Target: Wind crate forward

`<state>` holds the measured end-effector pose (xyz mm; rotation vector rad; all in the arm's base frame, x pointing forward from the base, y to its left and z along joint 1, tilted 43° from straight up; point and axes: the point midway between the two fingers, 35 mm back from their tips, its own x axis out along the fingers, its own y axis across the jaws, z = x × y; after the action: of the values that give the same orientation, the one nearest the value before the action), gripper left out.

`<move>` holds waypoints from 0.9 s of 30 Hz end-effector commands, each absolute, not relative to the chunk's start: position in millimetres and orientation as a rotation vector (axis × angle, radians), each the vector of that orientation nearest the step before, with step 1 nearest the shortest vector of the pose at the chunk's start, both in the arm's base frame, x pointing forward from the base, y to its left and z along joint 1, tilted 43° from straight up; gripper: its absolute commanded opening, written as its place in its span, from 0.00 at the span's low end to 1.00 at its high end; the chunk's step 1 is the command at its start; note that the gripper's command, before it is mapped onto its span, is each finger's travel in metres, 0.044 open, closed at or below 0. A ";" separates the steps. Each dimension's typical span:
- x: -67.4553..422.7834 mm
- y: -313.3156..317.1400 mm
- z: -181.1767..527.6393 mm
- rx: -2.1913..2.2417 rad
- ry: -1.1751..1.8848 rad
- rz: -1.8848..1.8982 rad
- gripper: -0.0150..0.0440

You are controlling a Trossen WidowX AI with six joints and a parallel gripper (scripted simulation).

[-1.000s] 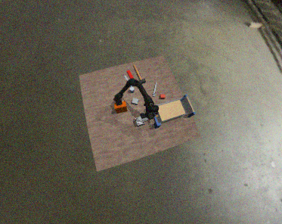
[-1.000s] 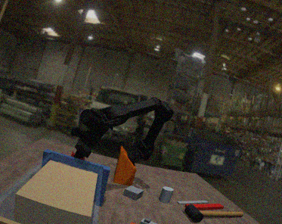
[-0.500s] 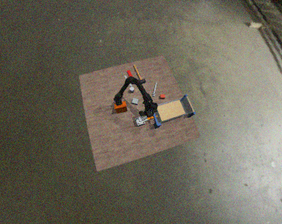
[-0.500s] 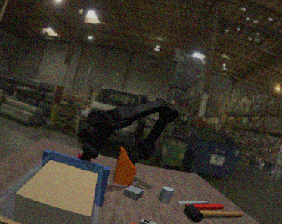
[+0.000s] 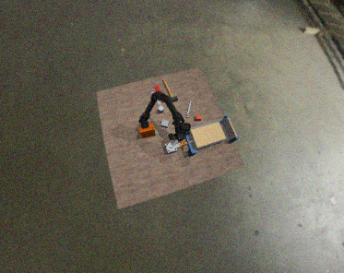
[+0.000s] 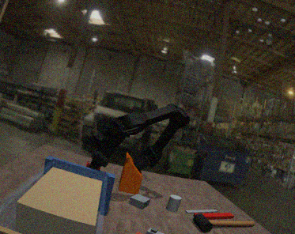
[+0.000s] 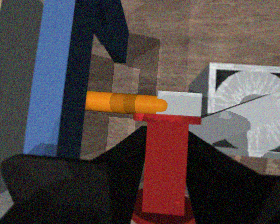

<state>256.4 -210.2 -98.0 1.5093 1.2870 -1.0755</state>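
My gripper (image 7: 162, 132) (image 5: 176, 136) (image 6: 95, 161) is shut on the red winch handle (image 7: 163, 165), which stands upright between the fingers. The handle's top sits just in front of the grey winch (image 7: 246, 107) (image 5: 171, 149), over its grey block. An orange strap (image 7: 123, 103) (image 5: 183, 145) runs from the winch to the blue frame (image 7: 48, 75) (image 5: 189, 140) (image 6: 107, 186) at the mouth of the rack. The tan crate (image 5: 207, 135) (image 6: 60, 195) sits flat behind that frame. The round hole on the winch is in view.
The arm's orange base (image 5: 147, 131) (image 6: 130, 179) stands left of the winch. A hammer (image 6: 221, 223), a red tool (image 6: 217, 215), a grey cylinder (image 6: 174, 202), a grey block (image 6: 139, 201) (image 5: 164, 123) and a small red block (image 5: 198, 117) lie on the bench.
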 end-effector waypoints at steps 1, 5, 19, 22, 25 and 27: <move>250.5 -197.2 -92.1 1.523 1.314 -1.070 0.25; 247.0 -192.9 -89.0 1.523 1.315 -1.070 0.25; 232.3 -179.3 -79.5 1.523 1.316 -1.070 0.25; 228.3 -176.5 -77.7 1.523 1.316 -1.070 0.25; 224.9 -174.2 -76.2 1.523 1.317 -1.070 0.25; 222.3 -172.6 -75.2 1.523 1.317 -1.071 0.25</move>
<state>231.6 -181.5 -78.0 1.5155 1.2899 -1.0691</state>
